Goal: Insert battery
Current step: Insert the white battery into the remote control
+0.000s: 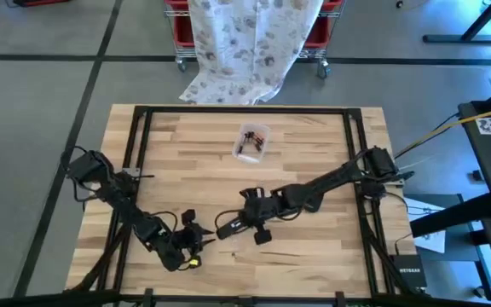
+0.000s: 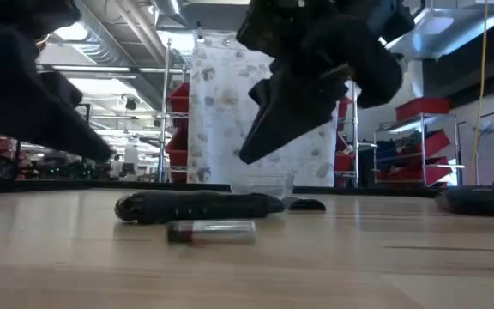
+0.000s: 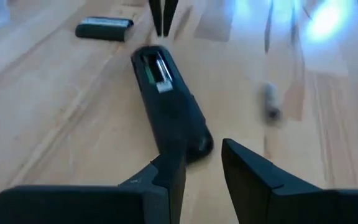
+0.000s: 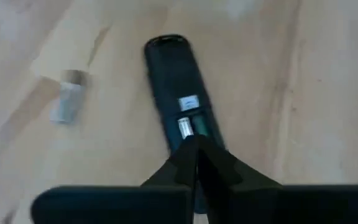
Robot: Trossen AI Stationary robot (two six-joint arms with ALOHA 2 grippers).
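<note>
A black remote (image 3: 166, 106) lies flat on the wooden table (image 1: 314, 247) between my two grippers, its battery bay (image 3: 154, 68) open at the end toward my right gripper, something silver inside. A loose battery (image 2: 211, 230) lies beside it on the near side. The bay's black cover (image 3: 104, 28) lies past the remote's open end. My right gripper (image 4: 194, 152) is shut, its tips over the bay; the low view shows a gap above the remote (image 2: 200, 206). My left gripper (image 3: 201, 171) is open, raised just short of the remote's closed end.
A clear plastic tub (image 1: 251, 141) with small parts stands farther back, mid-table. Black frame rails (image 1: 352, 145) run along the table's left, right and far sides. A patterned cloth (image 1: 245, 43) hangs beyond the far edge. Another black object lies to the right of the remote.
</note>
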